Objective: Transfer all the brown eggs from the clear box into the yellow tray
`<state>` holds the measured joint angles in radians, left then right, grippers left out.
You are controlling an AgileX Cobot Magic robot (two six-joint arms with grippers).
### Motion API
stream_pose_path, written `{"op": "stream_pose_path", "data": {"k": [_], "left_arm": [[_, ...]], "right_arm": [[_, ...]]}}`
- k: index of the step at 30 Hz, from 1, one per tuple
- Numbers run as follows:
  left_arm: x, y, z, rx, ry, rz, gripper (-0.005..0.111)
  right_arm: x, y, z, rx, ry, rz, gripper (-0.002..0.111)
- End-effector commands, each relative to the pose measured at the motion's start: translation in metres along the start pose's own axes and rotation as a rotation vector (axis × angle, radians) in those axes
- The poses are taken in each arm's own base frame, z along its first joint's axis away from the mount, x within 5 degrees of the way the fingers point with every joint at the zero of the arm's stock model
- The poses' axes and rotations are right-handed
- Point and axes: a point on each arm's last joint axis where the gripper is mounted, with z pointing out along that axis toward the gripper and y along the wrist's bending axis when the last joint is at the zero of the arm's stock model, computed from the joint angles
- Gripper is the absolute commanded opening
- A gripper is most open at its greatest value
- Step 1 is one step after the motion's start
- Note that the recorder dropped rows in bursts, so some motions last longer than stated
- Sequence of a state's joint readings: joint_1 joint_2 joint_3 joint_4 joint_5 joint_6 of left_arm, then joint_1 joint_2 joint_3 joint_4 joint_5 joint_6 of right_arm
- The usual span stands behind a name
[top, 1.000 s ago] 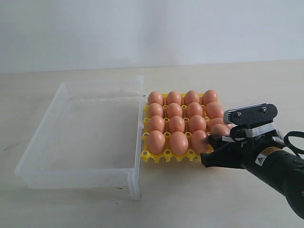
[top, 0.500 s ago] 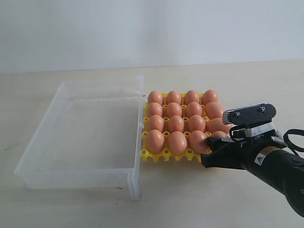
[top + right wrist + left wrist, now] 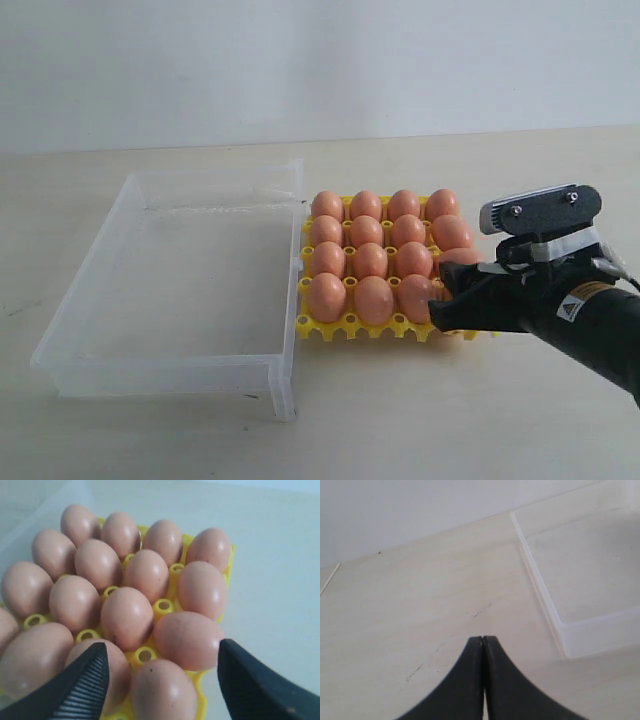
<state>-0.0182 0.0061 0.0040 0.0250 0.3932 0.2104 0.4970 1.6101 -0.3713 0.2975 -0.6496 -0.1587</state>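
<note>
Clear box (image 3: 85,270) on table (image 3: 420,430), left side. Yellow tray (image 3: 345,327) just beside its right wall. Brown eggs (image 3: 370,262) sit in tray cups. My right gripper (image 3: 159,650) at tray's near right corner, fingers apart, empty. My left gripper (image 3: 483,639) above table, fingers pressed together.

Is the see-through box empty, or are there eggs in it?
Empty. The clear box shows only its bare floor, and the brown eggs all sit in the yellow tray.

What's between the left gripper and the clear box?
Only bare table, faintly scuffed. The left wrist view shows the left gripper, jaws shut, standing apart from the clear box with nothing lying between them.
</note>
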Motion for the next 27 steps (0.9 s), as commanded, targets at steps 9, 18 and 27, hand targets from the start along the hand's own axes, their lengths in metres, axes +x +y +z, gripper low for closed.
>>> {"op": "stream_pose_path", "data": {"k": [9, 18, 27], "left_arm": [[-0.002, 0.000, -0.001, -0.002, -0.015, -0.005, 0.000], [-0.002, 0.000, -0.001, -0.002, -0.015, -0.005, 0.000], [-0.002, 0.000, -0.001, -0.002, -0.015, -0.005, 0.000]], "right_arm": [[-0.053, -0.008, -0.057, 0.010, -0.264, -0.048, 0.061], [-0.046, -0.018, -0.108, 0.002, -0.451, -0.018, 0.052], [-0.041, -0.021, -0.132, -0.020, -0.506, 0.014, 0.052]]}}
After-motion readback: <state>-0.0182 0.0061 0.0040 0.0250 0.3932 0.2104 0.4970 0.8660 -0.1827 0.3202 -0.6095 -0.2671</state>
